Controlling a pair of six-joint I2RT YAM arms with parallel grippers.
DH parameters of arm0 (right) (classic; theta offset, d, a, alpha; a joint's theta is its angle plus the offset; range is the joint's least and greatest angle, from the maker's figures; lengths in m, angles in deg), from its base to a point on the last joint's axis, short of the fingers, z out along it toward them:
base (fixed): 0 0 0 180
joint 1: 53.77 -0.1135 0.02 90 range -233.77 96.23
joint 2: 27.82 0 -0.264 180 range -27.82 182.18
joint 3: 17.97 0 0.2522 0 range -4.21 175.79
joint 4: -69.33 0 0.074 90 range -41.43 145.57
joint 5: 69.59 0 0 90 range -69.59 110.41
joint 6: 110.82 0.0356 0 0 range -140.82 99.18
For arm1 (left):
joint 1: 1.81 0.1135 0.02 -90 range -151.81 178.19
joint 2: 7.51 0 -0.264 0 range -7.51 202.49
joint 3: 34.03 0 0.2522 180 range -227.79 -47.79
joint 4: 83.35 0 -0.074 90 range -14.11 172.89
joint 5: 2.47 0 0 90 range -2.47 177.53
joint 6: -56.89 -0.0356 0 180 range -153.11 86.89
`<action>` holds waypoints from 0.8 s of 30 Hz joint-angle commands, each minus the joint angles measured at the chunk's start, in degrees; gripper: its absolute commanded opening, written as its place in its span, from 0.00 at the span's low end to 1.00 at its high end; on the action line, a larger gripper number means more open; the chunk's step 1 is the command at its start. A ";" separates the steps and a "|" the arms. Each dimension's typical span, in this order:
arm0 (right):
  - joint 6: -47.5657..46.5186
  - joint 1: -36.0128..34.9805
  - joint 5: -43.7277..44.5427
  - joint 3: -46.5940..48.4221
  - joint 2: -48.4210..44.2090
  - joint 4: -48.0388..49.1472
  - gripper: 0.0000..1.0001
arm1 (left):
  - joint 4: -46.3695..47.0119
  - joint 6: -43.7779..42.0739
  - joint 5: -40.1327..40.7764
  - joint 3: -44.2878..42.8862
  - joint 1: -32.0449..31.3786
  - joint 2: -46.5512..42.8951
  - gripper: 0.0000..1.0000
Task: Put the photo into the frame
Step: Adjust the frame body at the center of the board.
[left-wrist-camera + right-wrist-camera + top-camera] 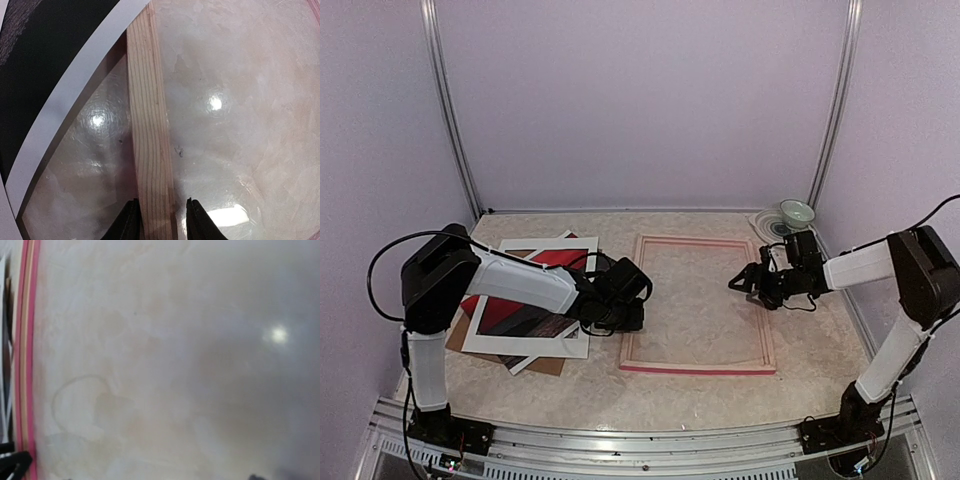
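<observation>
The frame (pixel 698 367) is laid flat on the counter (pixel 720 395), pale wood back upward. Its left rail is straddled by the left gripper (pixel 161 206), one finger on each side; whether the rail is actually pinched cannot be told. The right gripper (pixel 748 283) is held over the frame's right side, spread wide and gripping nothing. The photo (pixel 505 315) is seen at the left, stacked under a white mat (pixel 575 345).
</observation>
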 commanded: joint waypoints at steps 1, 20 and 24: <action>0.43 1.04 -7.13 2.67 3.92 4.28 0.72 | -2.16 -0.66 -1.94 1.54 -0.15 -2.08 0.33; -0.70 5.70 -23.22 4.51 6.77 6.33 0.34 | -4.78 -0.23 -2.53 1.73 1.14 -11.68 0.55; -0.30 5.70 -24.55 5.08 7.81 6.09 0.32 | -6.09 -0.25 -1.86 2.53 1.81 -14.56 0.59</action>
